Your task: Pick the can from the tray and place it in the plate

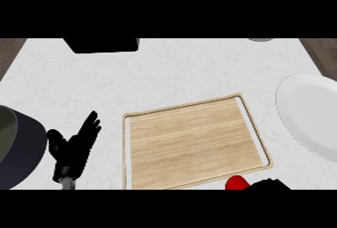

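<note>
White marble worktop (171, 75), wooden tray (195, 143) in the middle, plate (309, 113) at right.
Head view: right hand (271, 185) curls round the red can (237, 182) at the tray's near corner (mostly hidden); left hand (76, 144) rests spread beside a dark pot (20, 147). Risk, I judge: can snagging the tray rim.

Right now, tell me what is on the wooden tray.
The wooden tray shows only bare boards across its top. A red object, perhaps the can, sits at its lower edge under the right hand, which hides most of it.
</note>
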Robot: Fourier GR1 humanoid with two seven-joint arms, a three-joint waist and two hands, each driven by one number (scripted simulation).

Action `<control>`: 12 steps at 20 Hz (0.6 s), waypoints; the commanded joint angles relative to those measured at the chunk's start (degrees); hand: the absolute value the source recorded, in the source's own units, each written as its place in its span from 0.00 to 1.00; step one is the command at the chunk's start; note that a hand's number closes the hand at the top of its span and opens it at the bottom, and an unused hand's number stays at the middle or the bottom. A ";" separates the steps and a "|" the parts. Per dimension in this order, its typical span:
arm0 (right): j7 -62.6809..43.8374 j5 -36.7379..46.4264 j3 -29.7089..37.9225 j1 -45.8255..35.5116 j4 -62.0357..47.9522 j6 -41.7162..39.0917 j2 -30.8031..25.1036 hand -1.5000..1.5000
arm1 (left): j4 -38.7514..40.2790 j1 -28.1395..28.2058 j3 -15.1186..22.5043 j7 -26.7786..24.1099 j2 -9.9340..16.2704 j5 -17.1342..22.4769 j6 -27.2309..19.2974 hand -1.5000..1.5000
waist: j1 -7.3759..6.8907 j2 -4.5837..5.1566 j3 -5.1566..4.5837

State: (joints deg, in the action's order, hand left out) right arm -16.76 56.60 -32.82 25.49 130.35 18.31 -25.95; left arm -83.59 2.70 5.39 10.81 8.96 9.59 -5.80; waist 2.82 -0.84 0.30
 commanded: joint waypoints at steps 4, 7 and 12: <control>4.32 -13.07 10.19 11.36 7.28 12.51 -1.59 1.00 | 2.54 -0.66 0.10 0.29 -0.85 0.27 0.72 0.50 | -0.76 0.60 -0.17; 6.96 -21.34 13.68 10.16 3.20 15.60 -0.57 1.00 | 0.01 0.55 2.01 1.24 -1.44 -1.22 -0.15 0.50 | -1.52 0.61 -0.05; 11.07 -38.31 25.83 1.76 -3.57 15.99 -1.25 1.00 | 0.76 -1.72 1.14 1.89 -1.01 -0.36 0.98 0.50 | -2.61 0.88 -0.05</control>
State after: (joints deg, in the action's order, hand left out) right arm -8.43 31.65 -15.24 31.73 130.08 33.40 -26.69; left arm -83.84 1.68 6.19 11.83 8.44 9.00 -5.24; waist 0.95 -0.28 0.35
